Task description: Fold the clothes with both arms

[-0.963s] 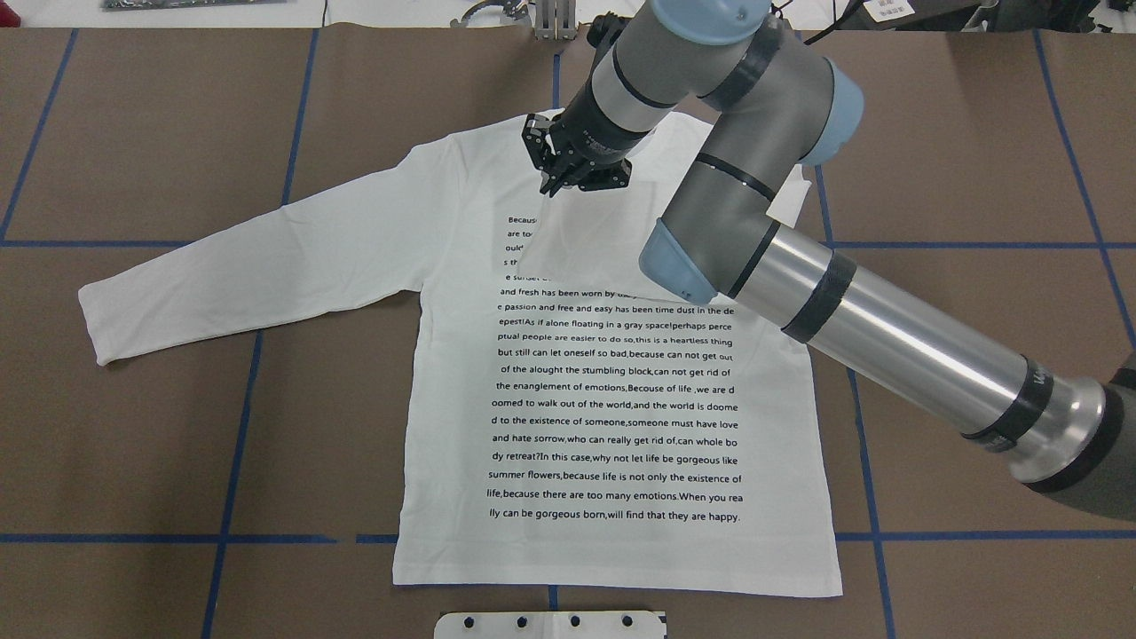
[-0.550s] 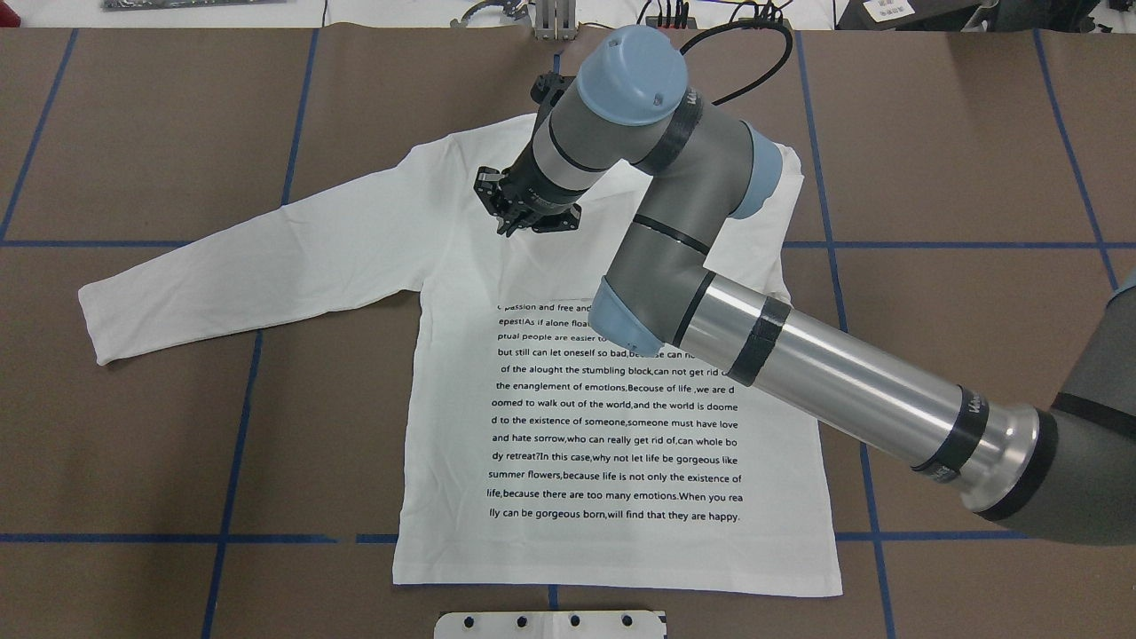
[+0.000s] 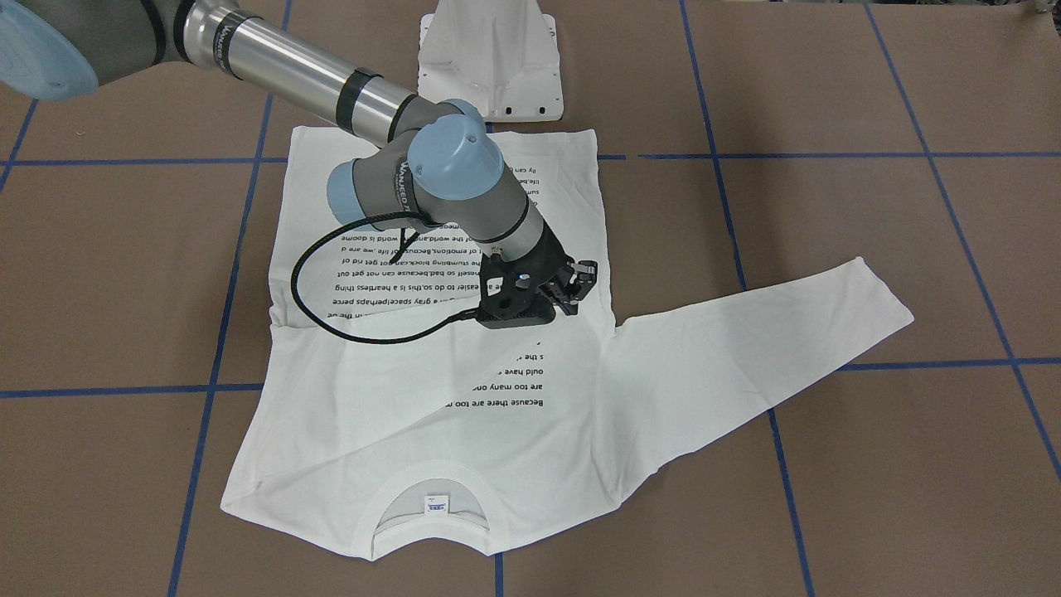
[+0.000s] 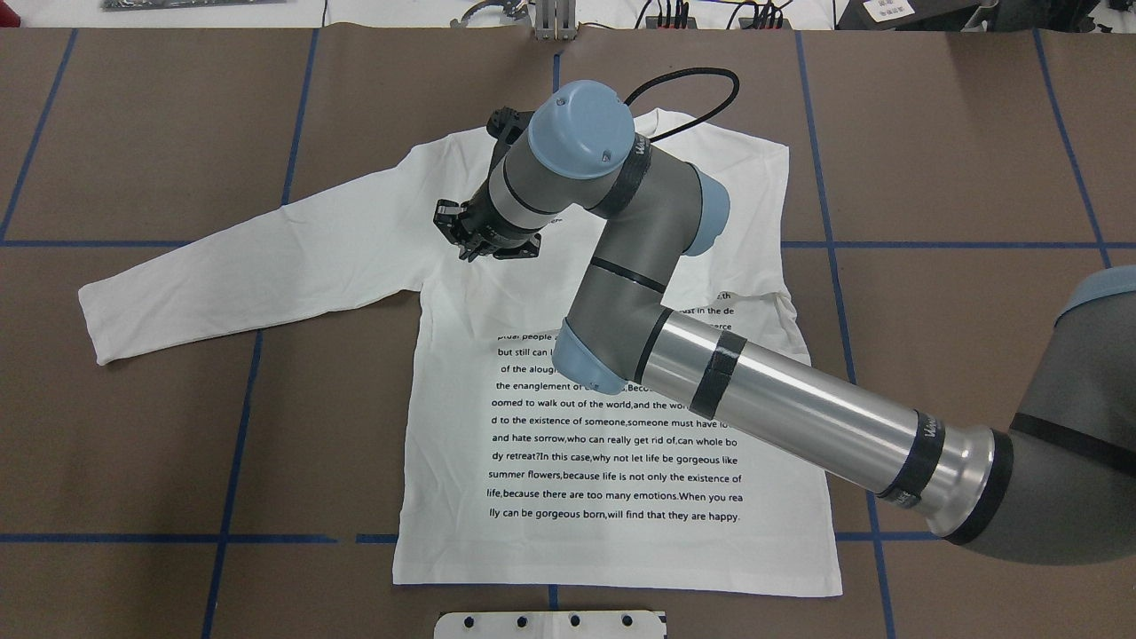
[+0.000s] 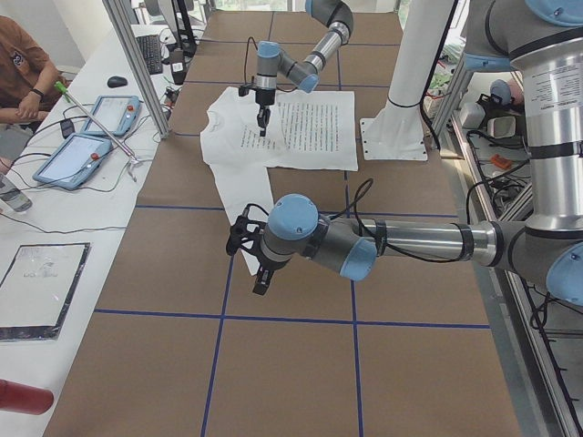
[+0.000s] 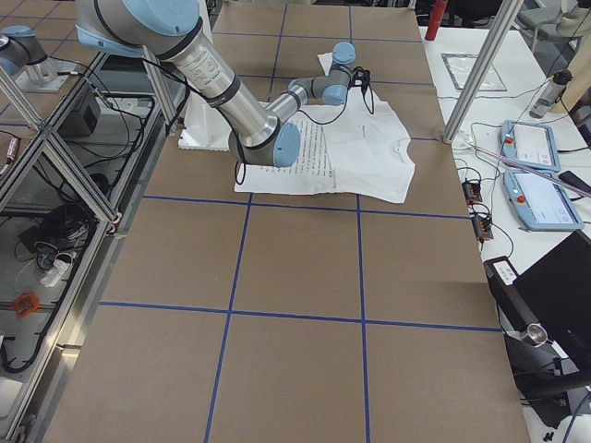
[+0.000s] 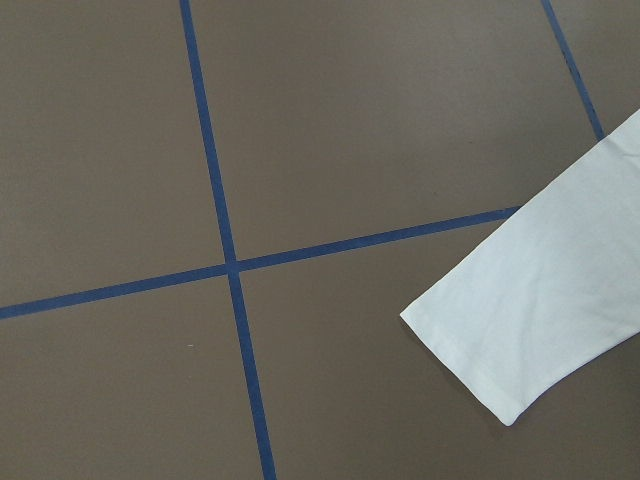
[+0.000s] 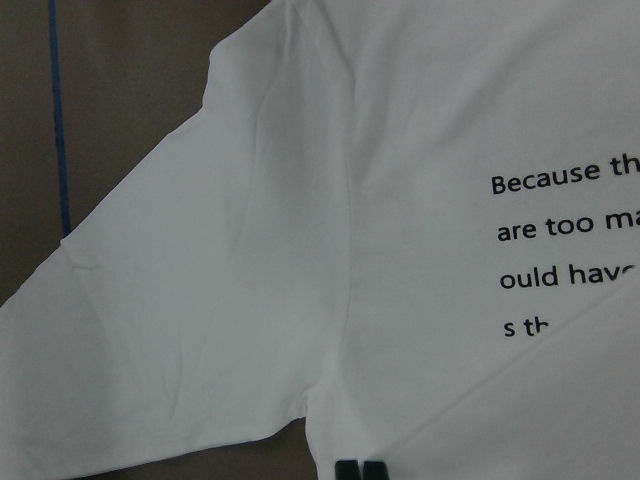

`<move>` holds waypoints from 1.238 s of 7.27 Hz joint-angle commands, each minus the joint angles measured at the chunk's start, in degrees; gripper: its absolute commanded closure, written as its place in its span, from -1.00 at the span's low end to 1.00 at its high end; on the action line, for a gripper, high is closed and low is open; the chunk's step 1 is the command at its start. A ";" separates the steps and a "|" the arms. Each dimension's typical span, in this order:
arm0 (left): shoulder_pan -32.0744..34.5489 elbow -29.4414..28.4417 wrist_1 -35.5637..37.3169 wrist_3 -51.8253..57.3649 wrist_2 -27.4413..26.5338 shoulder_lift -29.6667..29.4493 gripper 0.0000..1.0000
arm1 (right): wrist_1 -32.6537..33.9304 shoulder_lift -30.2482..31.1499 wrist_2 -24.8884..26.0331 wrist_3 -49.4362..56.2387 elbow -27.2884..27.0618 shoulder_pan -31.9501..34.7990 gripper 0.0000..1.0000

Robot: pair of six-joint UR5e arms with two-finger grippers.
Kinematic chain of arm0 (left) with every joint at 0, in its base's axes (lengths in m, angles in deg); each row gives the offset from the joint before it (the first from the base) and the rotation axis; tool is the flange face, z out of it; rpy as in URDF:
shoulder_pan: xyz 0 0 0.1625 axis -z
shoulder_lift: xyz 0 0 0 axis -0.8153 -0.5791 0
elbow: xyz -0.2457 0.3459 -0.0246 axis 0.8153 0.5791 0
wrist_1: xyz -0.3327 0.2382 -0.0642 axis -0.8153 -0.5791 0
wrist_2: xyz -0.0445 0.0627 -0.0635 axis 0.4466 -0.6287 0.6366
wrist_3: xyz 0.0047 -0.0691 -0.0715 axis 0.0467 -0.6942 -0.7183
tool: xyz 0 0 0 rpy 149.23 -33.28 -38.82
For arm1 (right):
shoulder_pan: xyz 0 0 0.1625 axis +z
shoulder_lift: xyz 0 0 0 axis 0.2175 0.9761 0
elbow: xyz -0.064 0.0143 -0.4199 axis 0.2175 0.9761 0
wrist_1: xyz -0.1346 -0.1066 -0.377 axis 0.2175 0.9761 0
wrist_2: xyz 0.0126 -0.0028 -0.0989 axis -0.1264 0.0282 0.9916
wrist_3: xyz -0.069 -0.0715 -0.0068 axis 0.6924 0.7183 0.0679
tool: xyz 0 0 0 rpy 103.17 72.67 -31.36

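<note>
The white T-shirt (image 4: pixel 621 532) lies flat, print up, on the brown table (image 4: pixel 133 444), with its hem near the robot. At the left, the left gripper (image 5: pixel 261 284) hovers by the outstretched sleeve (image 4: pixel 248 266); I cannot tell how its jaws stand. Farther, the right gripper (image 4: pixel 468 240), jaws pressed together, seems to pinch the folded sleeve (image 3: pixel 414 352) across the chest. I judge the sleeve fold is in hand; next the cuff must be laid flat and released. No container shows.

Opposed overhead and front views over one shirt (image 4: pixel 621 550); side views afar, wrist close-ups.
</note>
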 commanded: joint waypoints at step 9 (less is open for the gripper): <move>0.00 -0.42 0.07 -0.08 0.08 0.02 -1.00 | -1.26 -5.10 6.10 -0.07 4.96 -1.87 1.00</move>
